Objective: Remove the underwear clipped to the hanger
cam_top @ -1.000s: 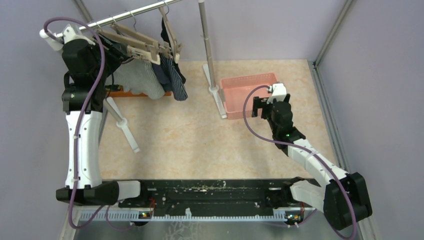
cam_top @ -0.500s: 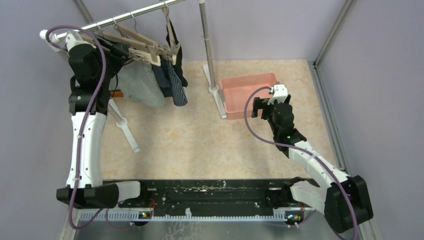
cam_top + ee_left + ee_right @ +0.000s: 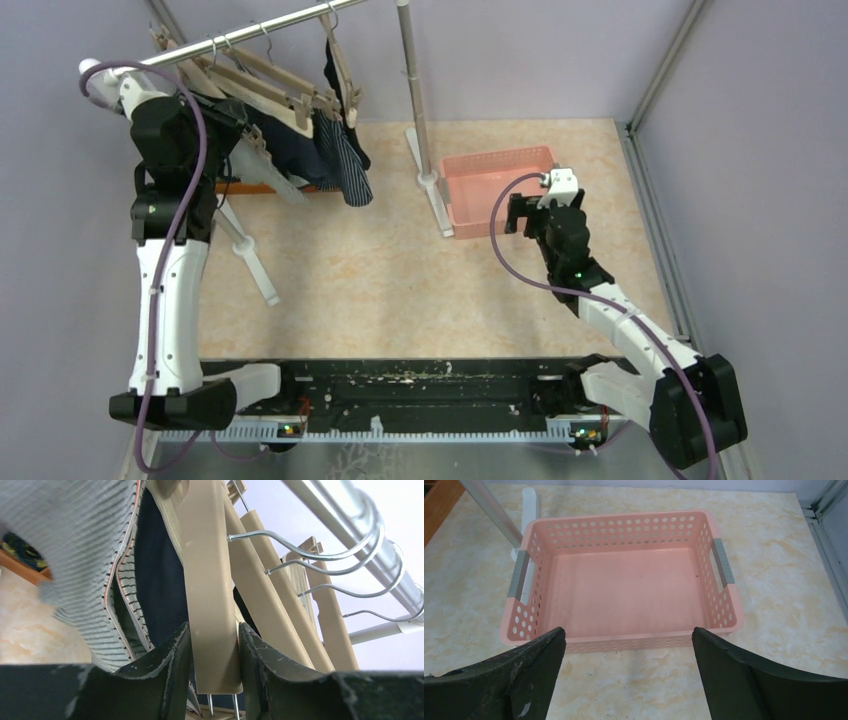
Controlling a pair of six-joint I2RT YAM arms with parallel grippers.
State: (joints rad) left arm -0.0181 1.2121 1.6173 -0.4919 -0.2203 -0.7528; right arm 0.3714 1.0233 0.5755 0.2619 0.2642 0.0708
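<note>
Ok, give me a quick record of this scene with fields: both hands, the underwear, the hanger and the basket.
left hand: fingers either side of a beige hanger arm; grip unclear
right hand: open, above the pink basket, holding nothing
underwear: grey striped and navy pieces hanging at the hangers
beige hanger: hooked on the metal rail
pink basket: no clothes in it

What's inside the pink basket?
Nothing shows inside the basket: just its bare pink floor and holed walls. The inner side of its near wall faces away, so that part stays unseen.
</note>
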